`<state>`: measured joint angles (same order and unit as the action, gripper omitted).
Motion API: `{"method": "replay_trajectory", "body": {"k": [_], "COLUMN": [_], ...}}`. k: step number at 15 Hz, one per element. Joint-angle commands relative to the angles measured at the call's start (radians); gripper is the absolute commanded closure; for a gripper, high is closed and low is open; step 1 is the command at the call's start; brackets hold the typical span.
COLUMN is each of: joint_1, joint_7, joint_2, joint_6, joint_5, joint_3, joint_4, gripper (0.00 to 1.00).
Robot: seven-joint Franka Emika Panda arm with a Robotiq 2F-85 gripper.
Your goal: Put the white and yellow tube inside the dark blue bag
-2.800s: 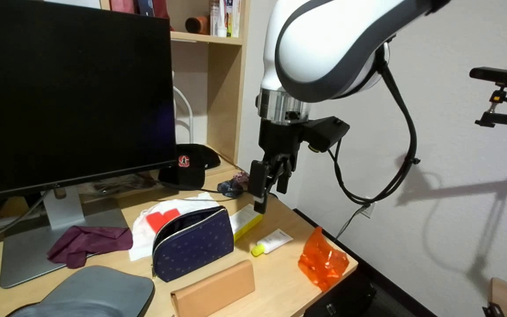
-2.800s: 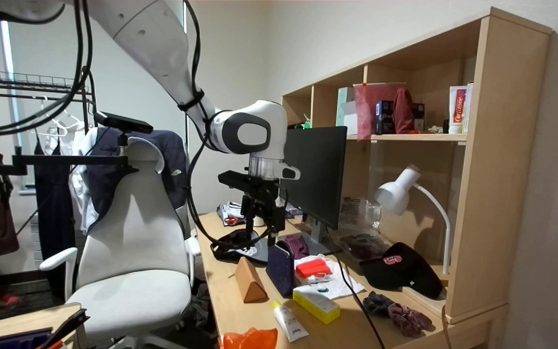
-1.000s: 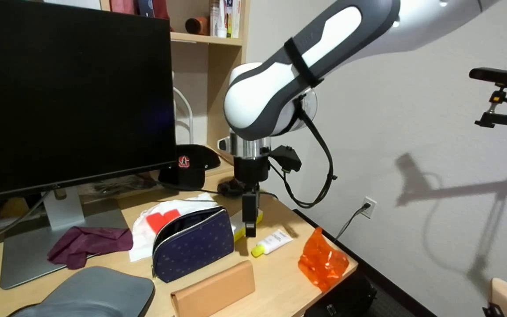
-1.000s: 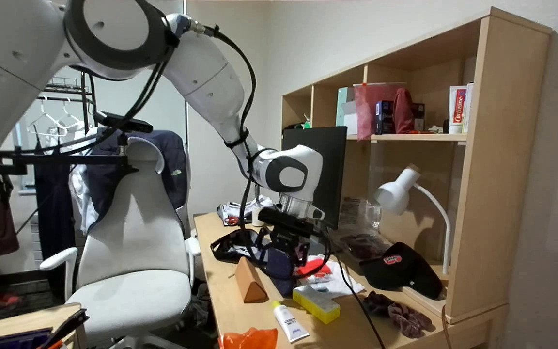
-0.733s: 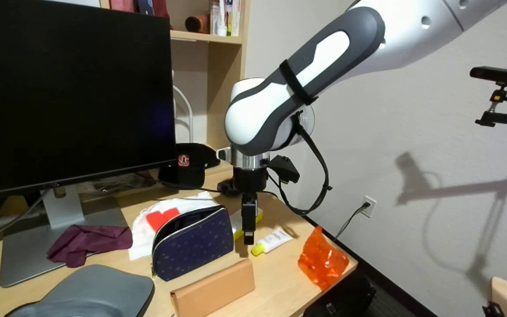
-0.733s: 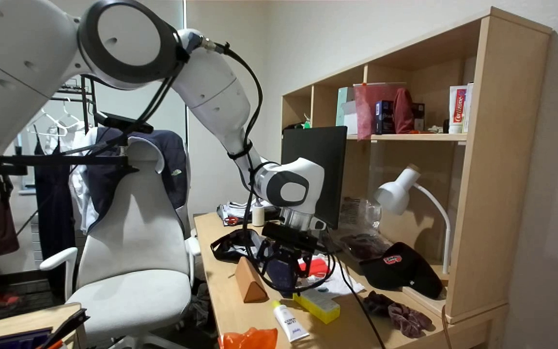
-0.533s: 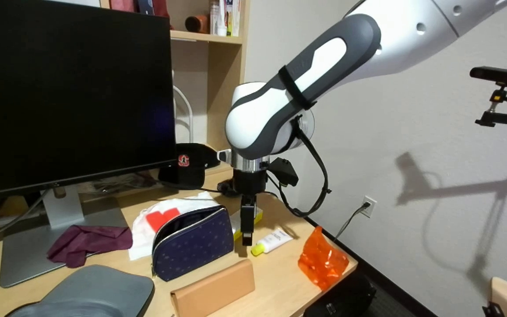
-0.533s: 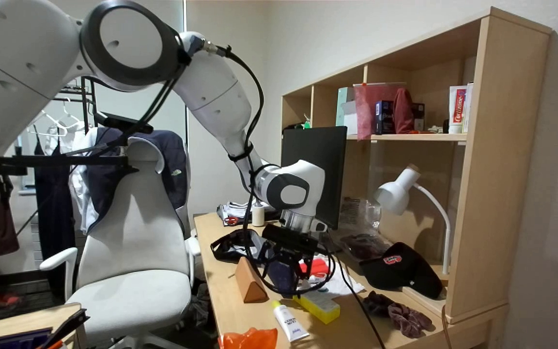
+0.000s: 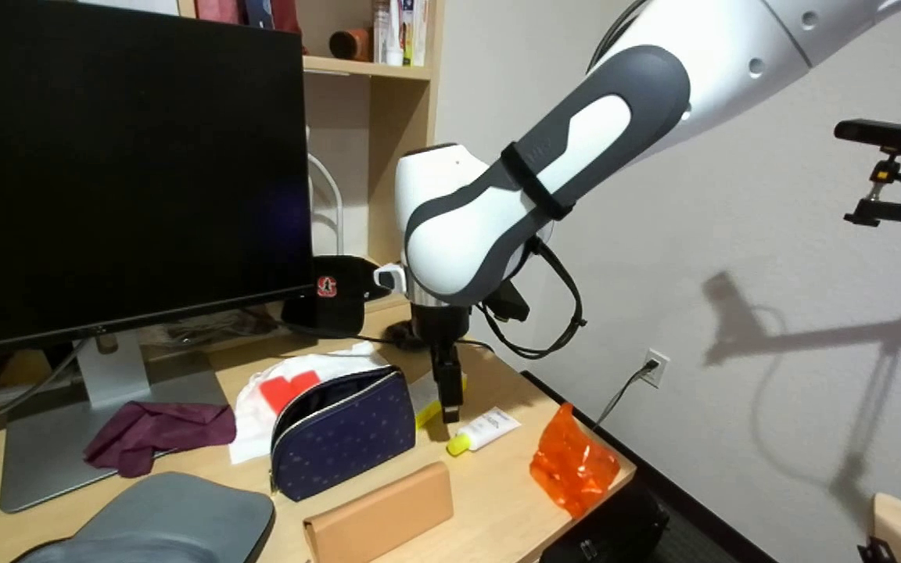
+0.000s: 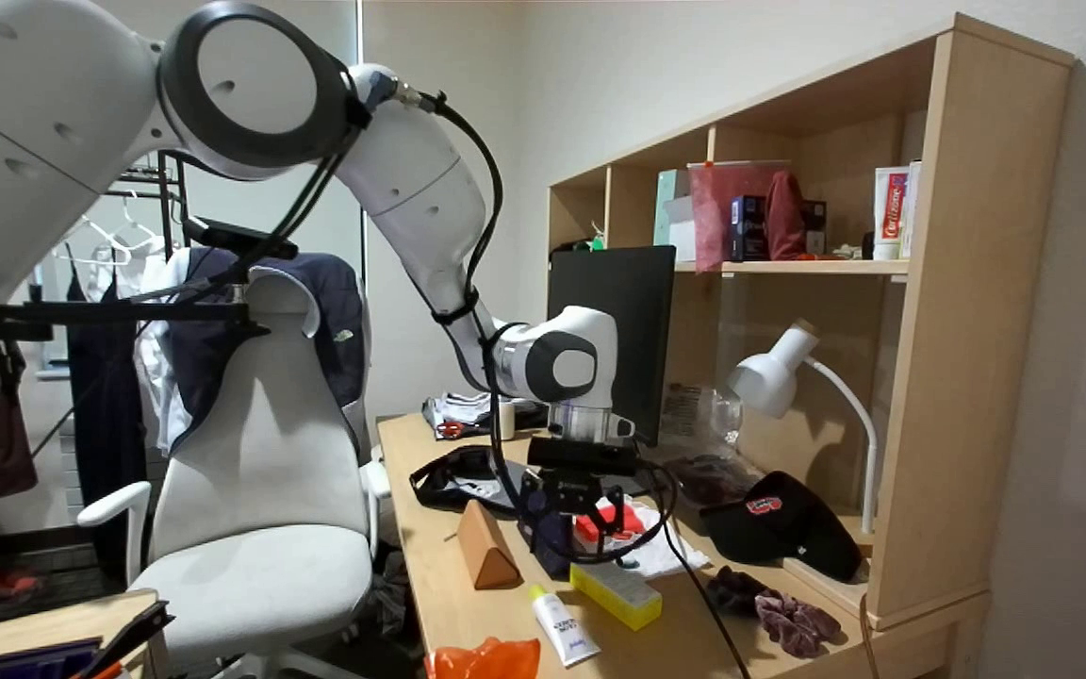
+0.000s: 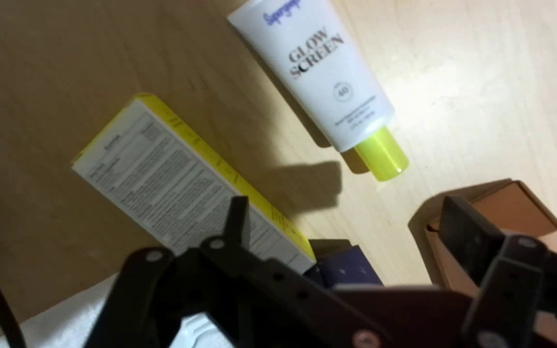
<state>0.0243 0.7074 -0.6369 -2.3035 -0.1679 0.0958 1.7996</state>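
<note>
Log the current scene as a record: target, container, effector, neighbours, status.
target: white and yellow tube, lying flat on the wooden desk
container: dark blue bag, upright on the desk, zip open
effector: gripper, open, nothing held, above the desk
neighbours: yellow-and-white box beside the bag (contact unclear); tan case; orange plastic near the desk's edge
status: tube not yet gripped, outside the bag

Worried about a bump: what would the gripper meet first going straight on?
Probably the yellow-sided box: one finger of the gripper overlaps it in the wrist view. The gap shows mostly desk; depth is unclear.
</note>
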Motion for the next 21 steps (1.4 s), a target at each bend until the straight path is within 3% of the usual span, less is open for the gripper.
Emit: {"method": "replay_trajectory", "body": {"k": [1,7,15,21], "joint_1": [-0.004,0.049,0.106,0.109], "joint_7": [0.072,0.156,0.411,0.495], "joint_2": [-0.018,-0.036,-0.02,-0.01], "joint_6": [-0.076,-0.173,-0.068,-0.153], "joint_5": [-0.088,-0.024,-0.011,0.028], "joint_3": [0.001,0.057,0.101,0.107], "joint_4": [-0.001,0.056,0.077,0.093], "gripper": [0.0,0.0,0.0,0.0]}}
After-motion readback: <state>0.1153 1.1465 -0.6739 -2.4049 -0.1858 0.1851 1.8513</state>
